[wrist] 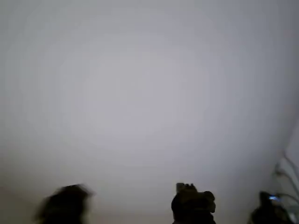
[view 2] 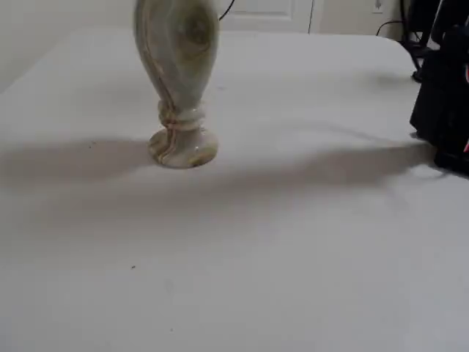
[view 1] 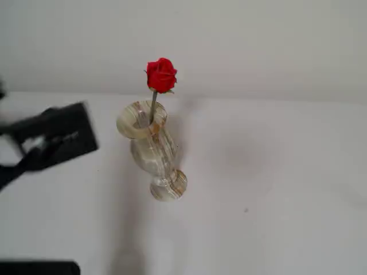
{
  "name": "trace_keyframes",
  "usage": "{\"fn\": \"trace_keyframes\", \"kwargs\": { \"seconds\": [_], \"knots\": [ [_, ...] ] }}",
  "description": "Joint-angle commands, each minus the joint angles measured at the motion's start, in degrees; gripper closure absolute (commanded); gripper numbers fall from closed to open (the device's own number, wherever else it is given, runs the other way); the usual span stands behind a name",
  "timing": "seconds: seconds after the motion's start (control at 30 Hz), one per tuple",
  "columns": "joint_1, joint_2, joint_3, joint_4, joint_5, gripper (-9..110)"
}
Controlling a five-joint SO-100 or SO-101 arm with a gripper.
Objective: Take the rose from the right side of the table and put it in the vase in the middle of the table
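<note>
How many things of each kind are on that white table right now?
Roses: 1, the red rose, its stem down in the vase
Vases: 1, the stone vase, standing upright
Robot grippers: 1, the gripper, blurred, off to the left in a fixed view
Total: 3

White door and wall outlet behind; black cable hanging near door
</note>
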Motion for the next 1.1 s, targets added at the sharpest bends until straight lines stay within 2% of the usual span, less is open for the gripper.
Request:
{"fn": "trace_keyframes", "kwargs": {
  "seconds": [0.0,0.2,0.33,0.5,0.7,0.8,1.07],
  "knots": [
    [3.2,7.4,6.3,1.7,-3.2,101],
    [7.2,19.5,21.4,1.7,-11.2,101],
    [9.2,31.2,37.9,1.0,-15.7,101],
    [11.6,59.0,80.5,-15.8,-24.2,102],
    [15.4,84.1,117.3,-24.5,-26.2,102],
    [15.9,86.7,125.6,-22.1,-24.7,102],
    [17.8,86.7,150.6,-24.4,-21.8,102]
  ]
}}
